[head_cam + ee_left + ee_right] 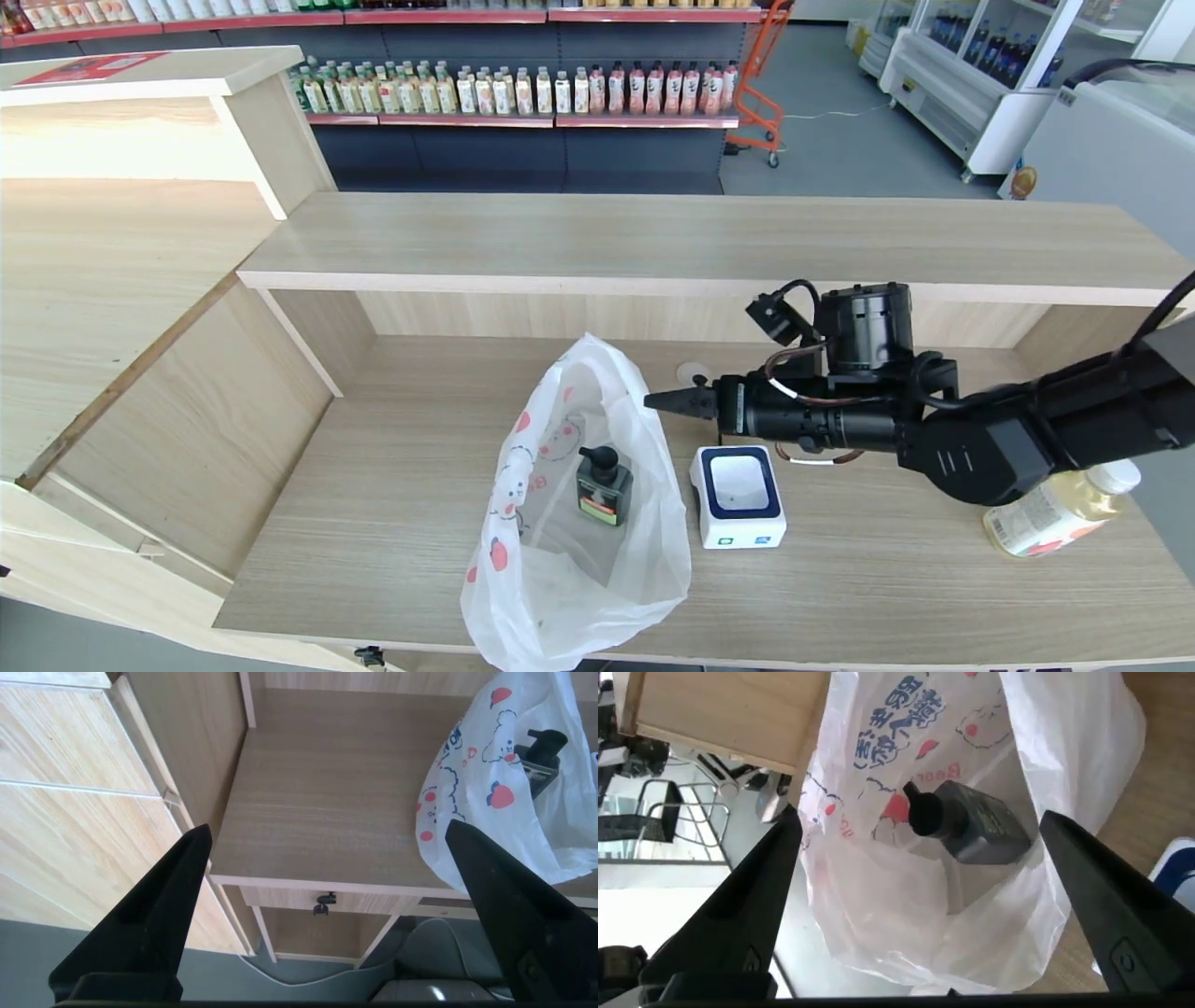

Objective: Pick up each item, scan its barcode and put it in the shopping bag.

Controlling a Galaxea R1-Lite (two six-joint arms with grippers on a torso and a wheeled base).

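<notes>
Right wrist view shows the right tool (920, 819) spread wide, gripping nothing, over the shopping bag (868, 924) (pump bottle (980, 831) inside)

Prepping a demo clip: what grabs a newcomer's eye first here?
The white, red-printed shopping bag stands open on the counter with a dark pump bottle inside. The right hand hangs open and empty at the bag's rim; a white scanner sits beside the bag, and a yellow drink bottle stands at the counter's right end.
</notes>
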